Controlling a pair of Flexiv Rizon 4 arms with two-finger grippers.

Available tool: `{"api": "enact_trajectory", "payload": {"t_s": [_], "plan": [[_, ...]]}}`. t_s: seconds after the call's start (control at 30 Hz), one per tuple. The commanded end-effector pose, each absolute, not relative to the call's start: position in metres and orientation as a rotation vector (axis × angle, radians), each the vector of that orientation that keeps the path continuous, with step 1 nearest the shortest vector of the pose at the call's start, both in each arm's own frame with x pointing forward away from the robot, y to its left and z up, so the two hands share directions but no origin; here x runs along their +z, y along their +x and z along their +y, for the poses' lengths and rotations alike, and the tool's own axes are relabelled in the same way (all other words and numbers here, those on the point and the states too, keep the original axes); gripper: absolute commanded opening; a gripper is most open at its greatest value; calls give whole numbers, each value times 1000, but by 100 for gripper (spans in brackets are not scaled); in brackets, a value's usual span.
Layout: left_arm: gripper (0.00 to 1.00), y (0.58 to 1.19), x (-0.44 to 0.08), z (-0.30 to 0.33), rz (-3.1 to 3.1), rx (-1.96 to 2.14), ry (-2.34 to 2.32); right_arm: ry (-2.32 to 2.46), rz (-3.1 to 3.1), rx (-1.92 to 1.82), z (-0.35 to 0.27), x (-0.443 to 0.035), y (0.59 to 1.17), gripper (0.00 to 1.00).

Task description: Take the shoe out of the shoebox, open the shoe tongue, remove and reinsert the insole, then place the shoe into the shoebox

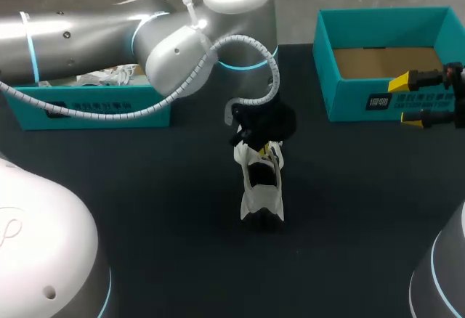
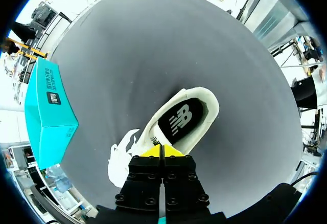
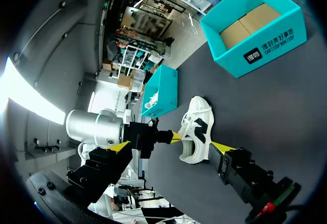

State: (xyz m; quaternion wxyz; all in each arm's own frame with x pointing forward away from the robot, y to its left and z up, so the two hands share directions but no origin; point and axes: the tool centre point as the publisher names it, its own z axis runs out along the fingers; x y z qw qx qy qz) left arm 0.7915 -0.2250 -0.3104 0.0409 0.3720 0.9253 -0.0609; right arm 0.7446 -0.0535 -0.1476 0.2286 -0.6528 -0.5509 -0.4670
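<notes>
A white sneaker (image 1: 260, 198) stands mid-table with its heel toward me, and its black insole (image 2: 181, 120) shows through the opening. My left gripper (image 1: 263, 142) hangs over the front of that opening. Its yellow tips (image 2: 163, 151) are pressed together on the shoe's tongue. In the right wrist view the same gripper (image 3: 175, 137) meets the shoe (image 3: 193, 155) at its collar. The open teal shoebox (image 1: 363, 100) sits at the back right, with bare cardboard inside. My right gripper (image 1: 405, 102) hovers in front of that box, fingers wide apart and empty.
A second teal box (image 1: 94, 107) holding a white shoe stands at the back left under my left arm, and shows beyond the shoe in the right wrist view (image 3: 163, 88). Dark tabletop (image 1: 160, 202) surrounds the shoe.
</notes>
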Motion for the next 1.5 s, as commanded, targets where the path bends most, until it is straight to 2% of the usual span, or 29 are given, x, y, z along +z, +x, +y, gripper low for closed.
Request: {"api": "enact_trajectory", "payload": {"t_s": [0.03,0.3,0.53,0.83,0.97,1.27,1.3,1.4,1.43,1.47,1.5], "plan": [[0,789,-310,-216,2807,-219,1133,-1802,-1517,-1282,-53,-147,744,100],[0,785,-306,-215,2857,-230,1050,-1802,-1517,-1282,-53,-147,744,100],[0,767,-300,-204,3188,48,-137,-1802,-1517,-1282,-53,-147,744,100],[0,767,-300,-204,3188,48,-137,-1802,-1517,-1282,-53,-147,744,100],[0,742,-301,-215,3242,-79,80,-1802,-1517,-1282,-53,-147,744,100],[0,711,-305,-228,3244,-16,271,-1802,-1517,-1282,-53,-147,744,100],[2,709,-307,-230,3239,0,272,-1802,-1517,-1282,-53,-147,744,100],[47,706,-313,-233,3232,-8,310,-1802,-1517,-1282,-53,-147,744,100],[88,705,-316,-235,3234,-8,304,-1802,-1517,-1282,-53,-147,744,100],[100,703,-318,-236,3221,-2,302,-1802,-1517,-1282,-53,-147,744,100],[100,702,-320,-237,3220,-9,303,-1802,-1517,-1282,-53,-147,744,100]]}}
